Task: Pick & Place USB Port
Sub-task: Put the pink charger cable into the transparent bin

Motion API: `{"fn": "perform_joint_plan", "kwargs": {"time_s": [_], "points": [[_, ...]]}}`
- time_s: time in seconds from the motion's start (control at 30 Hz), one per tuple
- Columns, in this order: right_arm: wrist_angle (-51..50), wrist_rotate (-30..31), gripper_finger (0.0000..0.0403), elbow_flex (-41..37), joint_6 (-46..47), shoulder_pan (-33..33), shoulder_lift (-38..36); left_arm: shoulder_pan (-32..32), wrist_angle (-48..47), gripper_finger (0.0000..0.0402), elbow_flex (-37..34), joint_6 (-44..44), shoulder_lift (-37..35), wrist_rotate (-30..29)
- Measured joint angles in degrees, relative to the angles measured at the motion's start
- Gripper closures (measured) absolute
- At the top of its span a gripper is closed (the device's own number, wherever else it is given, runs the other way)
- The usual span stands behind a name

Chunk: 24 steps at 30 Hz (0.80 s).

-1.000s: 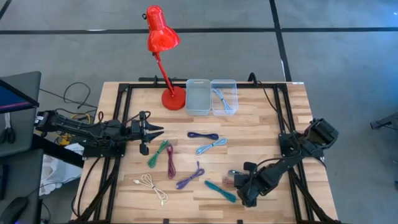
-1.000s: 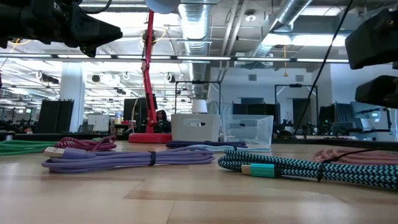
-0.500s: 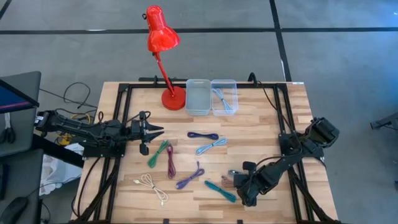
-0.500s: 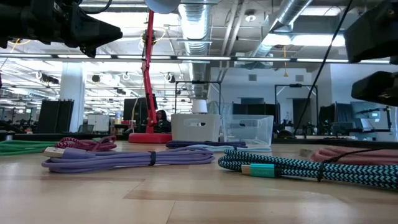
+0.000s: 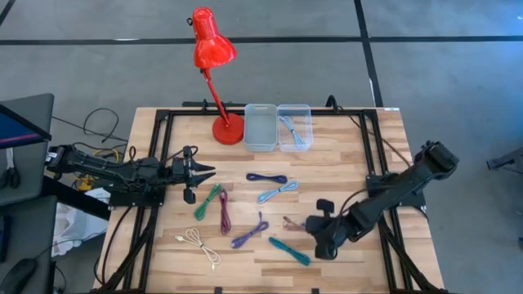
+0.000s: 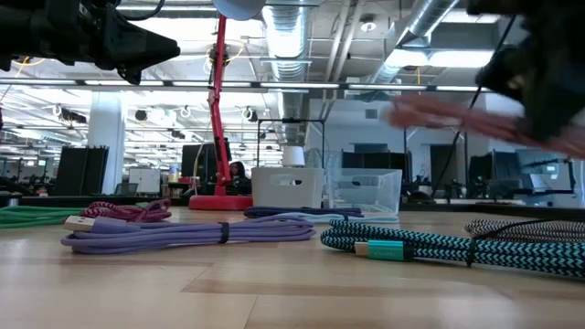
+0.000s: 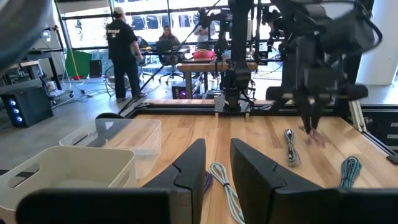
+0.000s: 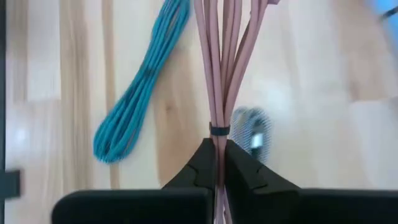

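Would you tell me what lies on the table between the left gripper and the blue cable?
In the high view, only bare wood lies between the left gripper and the blue cable.

No lettering, brand, number or sign can be read anywhere in these views: not on the wooden tabletop, the bundled cables, the two plastic bins at its far edge, or the room beyond.
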Motion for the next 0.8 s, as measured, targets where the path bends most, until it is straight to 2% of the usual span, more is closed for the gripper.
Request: {"fn": "perform_joint_plan", "kwargs": {"time_s": [0.33, 0.6, 0.8], "points": [[-2.5, 7.3, 0.0398, 0.0, -8.2, -7.8, -9.0, 0.0, 0.0, 0.0326, 0.0, 0.0, 0.0, 0.0], [-2.3, 7.6, 0.0398, 0.0, -20.7, -20.7, -11.6, 0.0, 0.0, 0.0326, 0.0, 0.0, 0.0, 0.0], [2.5, 7.2, 0.0398, 0.0, -28.2, -30.9, -12.7, 0.0, -0.2, 0.0326, 0.0, 0.0, 0.0, 0.0]]}}
